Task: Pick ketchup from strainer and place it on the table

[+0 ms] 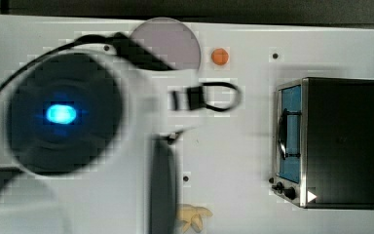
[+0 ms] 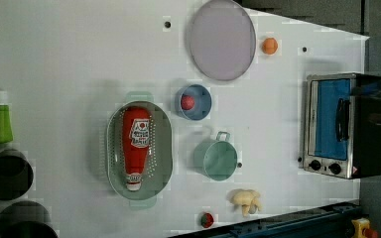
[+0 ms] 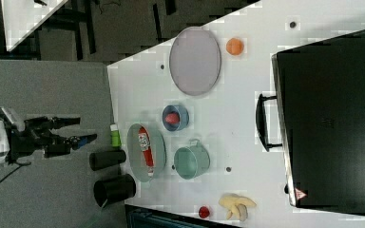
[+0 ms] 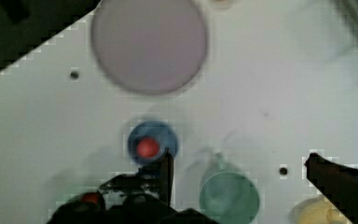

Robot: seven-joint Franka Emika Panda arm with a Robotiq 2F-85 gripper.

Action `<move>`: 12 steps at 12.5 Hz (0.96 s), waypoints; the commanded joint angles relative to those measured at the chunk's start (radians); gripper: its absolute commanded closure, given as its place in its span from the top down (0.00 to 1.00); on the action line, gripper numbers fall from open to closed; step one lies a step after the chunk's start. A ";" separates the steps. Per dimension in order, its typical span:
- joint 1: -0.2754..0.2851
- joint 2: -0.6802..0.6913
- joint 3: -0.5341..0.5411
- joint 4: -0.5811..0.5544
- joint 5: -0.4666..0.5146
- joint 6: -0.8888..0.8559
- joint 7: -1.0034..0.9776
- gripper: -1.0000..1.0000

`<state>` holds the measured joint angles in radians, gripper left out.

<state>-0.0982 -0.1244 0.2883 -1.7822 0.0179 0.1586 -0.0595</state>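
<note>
The ketchup (image 2: 135, 146) is a red bottle with a white label and cap. It lies lengthwise inside the pale green strainer (image 2: 113, 148) on the white table (image 2: 69, 64). The right view shows the same bottle (image 3: 145, 146) in the strainer (image 3: 134, 152). My gripper (image 3: 86, 128) hangs at the right view's left, well apart from the strainer. In the wrist view the gripper (image 4: 238, 156) is open, its dark fingers (image 4: 168, 170) spread wide with nothing between them. The arm (image 1: 63, 114) covers the top view's left half.
Beside the strainer stand a blue bowl (image 2: 194, 101) holding a red fruit and a teal pot (image 2: 220, 159). A grey-lilac plate (image 2: 222, 39) and an orange ball (image 2: 270, 45) lie further off. The toaster oven (image 2: 335, 124), bananas (image 2: 246, 201), a green bottle (image 2: 0, 119) and black cups (image 2: 7, 174) line the edges.
</note>
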 commanded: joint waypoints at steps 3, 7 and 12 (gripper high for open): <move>0.086 0.148 0.251 -0.036 -0.006 0.062 0.014 1.00; 0.112 0.260 0.383 -0.090 -0.017 0.176 0.051 1.00; 0.160 0.392 0.406 -0.227 -0.167 0.444 0.141 1.00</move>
<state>0.0863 0.2333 0.7188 -1.9873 -0.1234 0.5767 0.0165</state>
